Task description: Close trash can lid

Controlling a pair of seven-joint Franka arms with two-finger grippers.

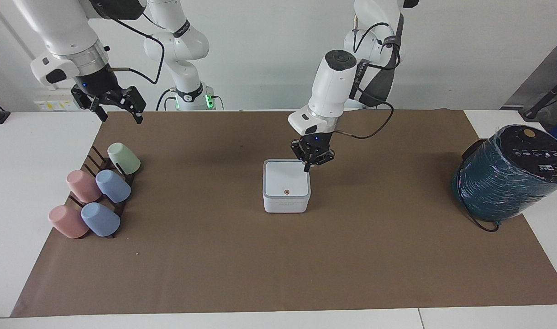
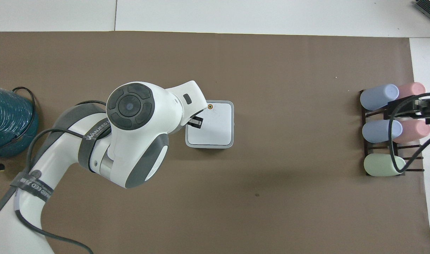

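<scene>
The small white trash can stands in the middle of the brown mat. Its flat white lid lies down flat on the can, the orange-red dot on top; it also shows in the overhead view. My left gripper hangs just above the lid's corner nearest the robots, toward the left arm's end, fingers together and holding nothing; in the overhead view it is over the lid's edge. My right gripper waits open and empty, raised over the mat's corner near the cup rack.
A dark rack with several pastel cups sits at the right arm's end of the mat, seen also in the overhead view. A large dark teal wrapped cylinder with a black cord stands at the left arm's end.
</scene>
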